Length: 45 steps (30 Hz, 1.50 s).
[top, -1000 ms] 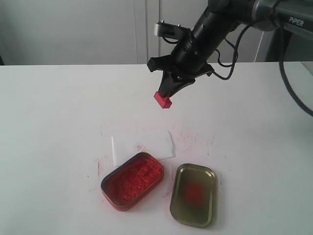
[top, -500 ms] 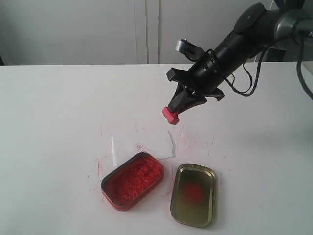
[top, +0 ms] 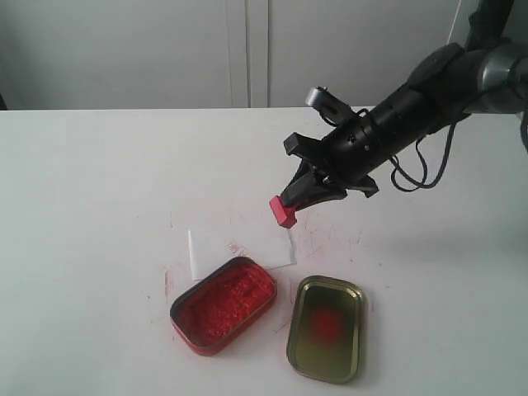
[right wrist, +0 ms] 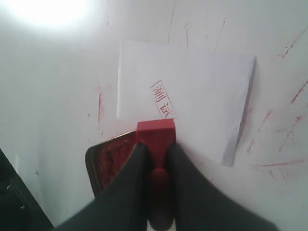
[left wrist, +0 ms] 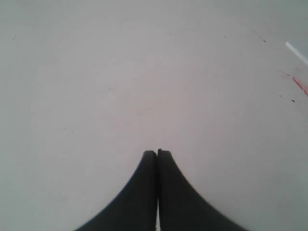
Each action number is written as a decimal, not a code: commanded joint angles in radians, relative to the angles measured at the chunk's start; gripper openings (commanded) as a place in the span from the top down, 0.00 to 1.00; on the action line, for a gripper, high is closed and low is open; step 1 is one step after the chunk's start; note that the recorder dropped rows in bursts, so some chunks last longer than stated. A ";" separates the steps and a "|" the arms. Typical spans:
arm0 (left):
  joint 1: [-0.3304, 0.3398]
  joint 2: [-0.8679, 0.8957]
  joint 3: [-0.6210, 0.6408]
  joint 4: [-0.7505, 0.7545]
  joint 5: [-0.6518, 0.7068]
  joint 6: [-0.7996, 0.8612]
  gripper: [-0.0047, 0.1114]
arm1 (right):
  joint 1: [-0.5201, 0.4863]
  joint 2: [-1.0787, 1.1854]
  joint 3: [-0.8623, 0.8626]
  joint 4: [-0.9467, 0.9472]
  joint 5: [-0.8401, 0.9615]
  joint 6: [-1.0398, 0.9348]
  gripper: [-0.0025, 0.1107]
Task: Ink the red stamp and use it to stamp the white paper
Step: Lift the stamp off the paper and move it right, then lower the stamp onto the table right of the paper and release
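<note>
The red stamp [top: 283, 211] hangs in the air, tilted, above the far right part of the white paper [top: 239, 245]. My right gripper [top: 290, 204] is shut on its knob handle. In the right wrist view the red stamp [right wrist: 155, 133] sits between the black fingers [right wrist: 129, 179], with the white paper [right wrist: 192, 86] below it bearing one red oblong print. The red-filled ink tin [top: 223, 304] lies open in front of the paper. My left gripper [left wrist: 157, 153] is shut on nothing over bare white table and does not show in the exterior view.
The gold tin lid [top: 326, 327] with a red smudge lies right of the ink tin. Red ink streaks mark the white table [top: 99, 190] around the paper. The right arm reaches in from the far right.
My right gripper has carried the red stamp down and toward the paper, from high above the far table to just over the paper's far right edge. The arm has flattened out.
</note>
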 commanded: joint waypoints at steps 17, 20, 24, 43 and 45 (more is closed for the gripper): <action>0.000 -0.004 0.006 -0.005 -0.003 -0.009 0.96 | -0.062 0.013 0.164 0.136 -0.203 -0.110 0.98; 0.000 -0.004 0.006 -0.005 -0.003 -0.009 0.96 | -0.062 0.025 0.164 0.143 -0.225 -0.108 0.98; 0.000 -0.004 0.006 -0.005 -0.003 -0.009 0.96 | -0.062 0.027 0.164 0.143 -0.249 -0.102 0.98; 0.000 -0.004 0.006 -0.005 -0.003 -0.009 0.96 | -0.062 0.036 0.164 0.068 -0.260 -0.028 0.75; 0.000 -0.004 0.006 -0.005 -0.003 -0.009 0.96 | -0.062 0.036 0.164 0.042 -0.276 0.001 0.72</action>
